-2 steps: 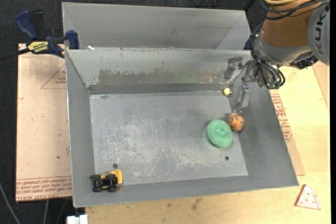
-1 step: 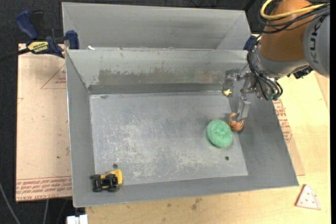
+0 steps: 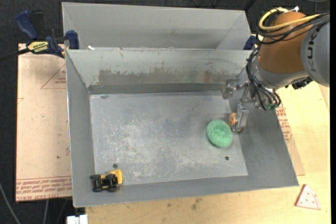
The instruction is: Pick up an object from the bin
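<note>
Grey bin (image 3: 157, 134) holds a green ball (image 3: 219, 133) beside the claw (image 3: 237, 122), whose spread cannot be told.

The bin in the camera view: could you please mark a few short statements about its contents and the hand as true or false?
1. A green rounded lump lies on the floor of the bin, toward the right. True.
2. The hand is at that lump's upper right edge. True.
3. A yellow and black toy vehicle lies right against the green lump. False: it sits well apart, near the floor's lower left corner.
4. The arm reaches into the bin from the left. False: it comes in from the right.
</note>
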